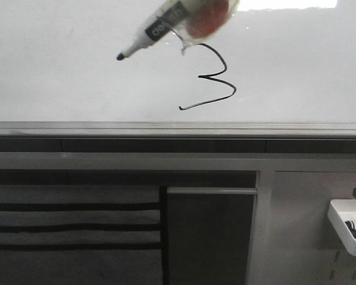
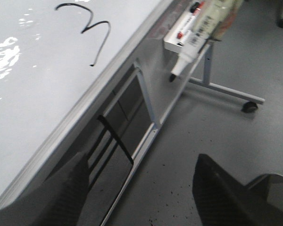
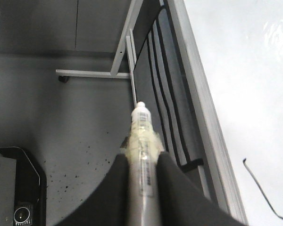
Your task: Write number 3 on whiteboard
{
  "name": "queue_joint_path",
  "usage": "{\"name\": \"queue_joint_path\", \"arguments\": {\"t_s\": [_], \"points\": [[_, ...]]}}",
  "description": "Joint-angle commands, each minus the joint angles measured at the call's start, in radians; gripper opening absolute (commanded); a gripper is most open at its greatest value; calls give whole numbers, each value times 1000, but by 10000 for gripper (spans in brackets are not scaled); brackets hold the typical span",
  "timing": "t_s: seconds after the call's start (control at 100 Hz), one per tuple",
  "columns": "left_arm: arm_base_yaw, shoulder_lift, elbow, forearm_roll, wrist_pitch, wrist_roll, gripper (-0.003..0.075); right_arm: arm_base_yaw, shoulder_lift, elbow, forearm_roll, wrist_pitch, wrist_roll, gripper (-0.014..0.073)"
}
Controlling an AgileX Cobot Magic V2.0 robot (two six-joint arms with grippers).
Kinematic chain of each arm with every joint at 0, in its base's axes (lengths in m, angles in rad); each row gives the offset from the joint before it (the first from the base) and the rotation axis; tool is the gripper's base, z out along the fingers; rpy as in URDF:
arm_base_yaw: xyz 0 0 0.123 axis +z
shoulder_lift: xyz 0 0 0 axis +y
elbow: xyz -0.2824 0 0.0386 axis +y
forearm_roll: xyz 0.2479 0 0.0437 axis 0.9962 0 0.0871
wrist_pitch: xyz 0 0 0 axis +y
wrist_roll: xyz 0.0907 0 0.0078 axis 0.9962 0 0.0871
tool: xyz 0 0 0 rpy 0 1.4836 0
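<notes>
Slanting across the top centre of the front view, a white-barrelled marker pen with a black label band [image 1: 166, 25] runs its long axis from upper right to lower left, black tip lowest and pointing down-left, apparently clear of the ink. Wrapped in pale yellowish tape along the barrel, seen in the right wrist view gripped between the two dark fingers [image 3: 172, 183] of the right gripper [image 3: 142, 176], clenched on the taped shaft, white end cap toward the grey floor. Drawn just right of and below the pen tip in the front view, the thin black hand-drawn number 3 [image 1: 216, 77] with a pointed middle and a long tail sweeping down-left, upright, near the centre of the large glossy white whiteboard [image 1: 59, 71]. Running along the board's lower edge, a grey metal ledge [image 1: 166, 127]. Mounted at the lower right of the front view, a small white plastic tray with markers [image 1: 350, 224]. Showing in the left wrist view, two dark fingers [image 2: 221, 193] of the left gripper [image 2: 141, 188] spread wide apart, released, gripping nothing, well away from the digit at the upper left of that frame.
</notes>
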Motion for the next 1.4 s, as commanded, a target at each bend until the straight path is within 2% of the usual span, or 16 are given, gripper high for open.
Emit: {"name": "queue_joint_path", "arguments": {"t_s": [0.0,0.09,0.39,0.6,0.67,0.91,1.05,1.32,1.39], "points": [[-59,51,-44,-56,-37,38,442,28,-22,-23,27,-81,-28,-29],[-118,117,-83,-42,-39,44,442,51,-22,-23,27,-81,-68,-29],[-277,316,-250,-25,-43,73,442,60,-22,-23,27,-83,-68,-29],[-306,408,-309,-25,-41,72,438,60,-22,-23,27,-81,-68,-29],[-306,414,-313,-25,-41,72,398,60,-22,-23,27,-81,-68,-29],[-306,414,-313,-25,-41,72,181,60,-7,-23,27,-86,-68,-29],[-306,414,-313,-25,-41,72,92,60,4,-23,27,-82,-68,-29],[-306,414,-313,-25,-41,72,-14,60,16,-23,27,-74,-68,-24],[-306,414,-313,-25,-41,72,-18,60,16,-23,27,-82,-68,-1]]}}
